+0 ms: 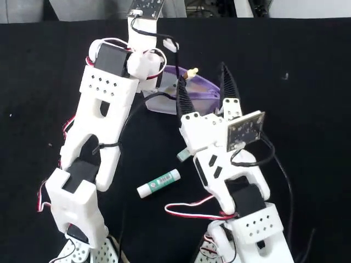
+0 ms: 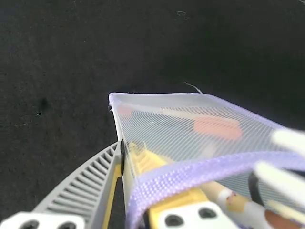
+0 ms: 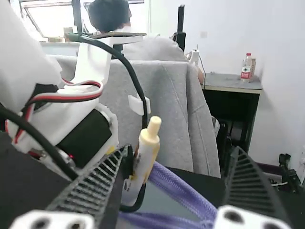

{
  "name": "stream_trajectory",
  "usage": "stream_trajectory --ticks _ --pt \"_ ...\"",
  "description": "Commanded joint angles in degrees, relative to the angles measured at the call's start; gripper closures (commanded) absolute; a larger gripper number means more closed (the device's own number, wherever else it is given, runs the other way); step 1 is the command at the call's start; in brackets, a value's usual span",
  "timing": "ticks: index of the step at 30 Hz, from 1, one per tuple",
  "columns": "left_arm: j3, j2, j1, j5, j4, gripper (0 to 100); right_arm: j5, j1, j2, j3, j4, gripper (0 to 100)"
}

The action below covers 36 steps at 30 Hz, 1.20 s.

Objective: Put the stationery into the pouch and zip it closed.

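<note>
A clear mesh pouch [image 1: 193, 92] with a purple zip band [image 2: 190, 174] hangs in the air above the back of the black table. My left gripper [image 2: 125, 148] is shut on the pouch's end, its ribbed finger [image 2: 86, 191] outside the mesh. Through the mesh I see an orange item [image 2: 217, 128] and a pen [image 2: 238, 202]. A cream pen [image 3: 145, 152] sticks up out of the pouch mouth [image 3: 181, 191], tip at the pen [image 1: 192, 72]. My right gripper [image 1: 205, 96] hovers open over the pouch, the pen beside one finger [image 3: 95, 186]. A glue stick [image 1: 158, 183] lies on the table between the arms.
The left arm's wrist [image 3: 62, 124] and cables stand close beside the right gripper [image 3: 181, 151]. A red-and-white wire loop [image 1: 189, 211] lies near the right arm's base. Black table spreads free to the left [image 1: 33, 87] and right [image 1: 307, 82].
</note>
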Motion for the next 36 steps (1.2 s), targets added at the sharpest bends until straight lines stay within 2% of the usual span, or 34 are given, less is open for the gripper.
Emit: stream_trajectory --ticks 1,5,10,15,24,31,34,36 --pt "-3.3 1.5 -1.1 0.8 -0.1 97 -0.9 -1.1 -8.4 -6.1 9.0 69.4" --pt "-3.3 1.9 -2.7 0.8 -1.1 97 -6.2 -1.0 -22.7 -7.0 14.9 69.4" --pt "-3.4 0.6 -3.5 0.8 -1.1 97 0.9 -1.0 -26.3 -8.7 16.4 69.4" --pt "-3.4 -1.6 -4.6 0.8 -0.8 97 2.9 2.3 -21.4 -16.0 22.8 69.4" --pt "-2.8 -2.6 -11.7 0.8 -0.8 97 3.0 14.2 -6.5 -26.9 45.2 69.4" --pt "-2.6 -2.5 -16.0 0.6 -0.8 97 2.7 16.4 8.2 -26.9 52.5 69.5" --pt "-1.5 -1.3 -17.5 0.7 -1.3 97 -1.5 16.4 14.8 -26.9 52.6 70.5" --pt "-1.3 -0.3 -18.7 0.7 -1.3 97 -5.4 16.2 19.5 -26.9 52.0 75.5"
